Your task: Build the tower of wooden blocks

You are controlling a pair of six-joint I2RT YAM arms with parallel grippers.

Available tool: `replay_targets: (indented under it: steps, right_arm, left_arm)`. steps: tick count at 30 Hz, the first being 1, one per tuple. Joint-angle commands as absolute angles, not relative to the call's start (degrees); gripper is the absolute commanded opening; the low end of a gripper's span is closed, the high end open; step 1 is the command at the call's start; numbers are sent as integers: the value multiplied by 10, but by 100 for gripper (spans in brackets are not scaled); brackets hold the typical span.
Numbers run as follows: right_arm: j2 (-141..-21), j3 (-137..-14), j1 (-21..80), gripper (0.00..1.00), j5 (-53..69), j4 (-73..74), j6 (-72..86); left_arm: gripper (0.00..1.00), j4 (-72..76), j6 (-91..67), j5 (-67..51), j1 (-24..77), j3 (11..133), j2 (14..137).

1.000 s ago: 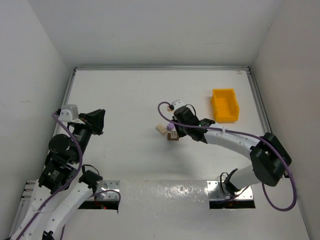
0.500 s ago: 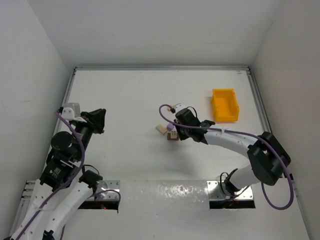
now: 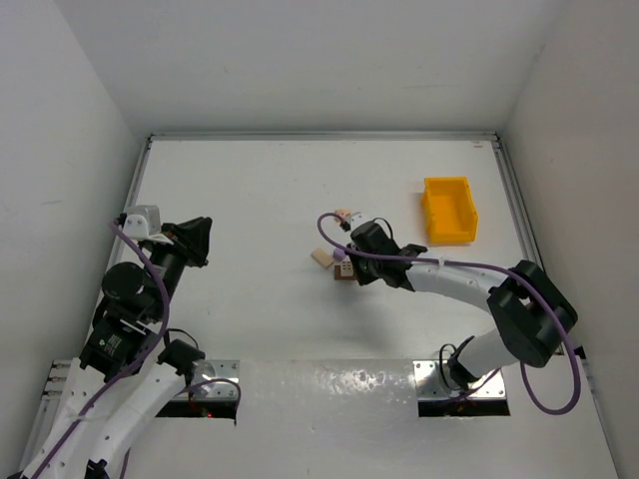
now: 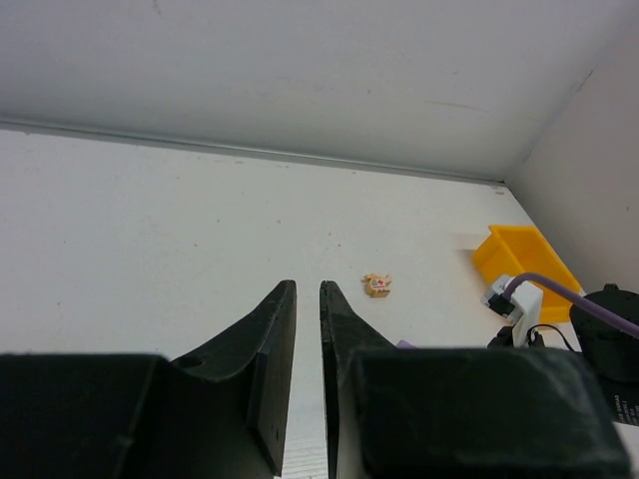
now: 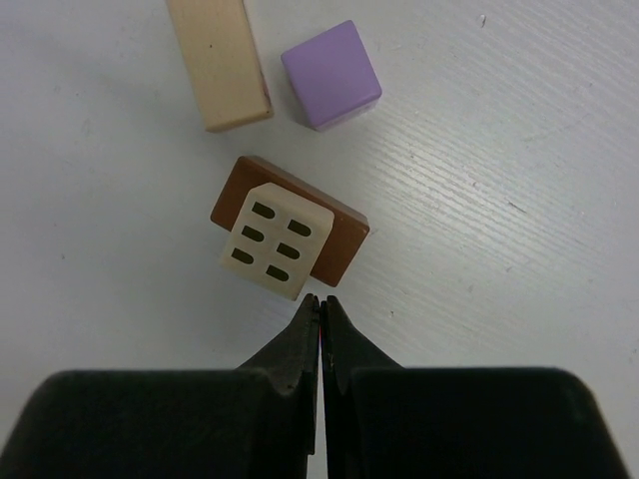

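Right wrist view: right gripper (image 5: 320, 305) fingers pressed together, tips meeting in a thin line, nothing between them. The tips sit just beside the lower edge of the dark brown block (image 5: 342, 246); contact cannot be told.

The dark brown block lies flat on the tabletop (image 3: 250, 200). On top of it rests a slotted light tan block (image 5: 278, 240) with six dark oval slots in two rows. It is shifted toward the lower left of the frame and overhangs the brown block's edge there.

Above this pair in the frame is a purple cube (image 5: 330, 75), near the brown block but apart from it. To the cube's left lies a long light tan block (image 5: 221, 65), just beside the cube with a narrow gap, its upper end cut off by the frame.

Top external view: this cluster sits at centre frame, under the right arm's wrist. A pinkish-tan block (image 3: 344, 214) lies alone above the cluster, apart from it. The yellow bin (image 3: 428, 212) stands in the right half, well apart from the blocks.

Left gripper (image 4: 308, 295): fingers a narrow slit apart, holding nothing, raised off the tabletop at far left of the top view, well apart from the blocks. Its wrist camera shows the pinkish-tan block at centre and the yellow bin at right.
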State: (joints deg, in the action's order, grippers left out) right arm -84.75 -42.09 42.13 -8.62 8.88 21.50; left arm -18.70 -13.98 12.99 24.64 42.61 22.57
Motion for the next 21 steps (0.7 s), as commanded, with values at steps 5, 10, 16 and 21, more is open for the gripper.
replay_targets:
  steps: [5, 10, 16, 21]
  right_arm:
    - [-856, -433, 420, 0, -77, 60, 222]
    - [-857, -436, 420, 0, -78, 62, 222]
    - [-859, -439, 420, 0, -84, 62, 221]
    - [-860, -440, 420, 0, -83, 57, 221]
  left_arm:
    - [13, -170, -137, 123, 236, 422, 226]
    - [13, -170, -138, 123, 236, 422, 226]
    - [13, -170, -137, 122, 236, 423, 225]
    - [13, -170, -137, 121, 236, 422, 225]
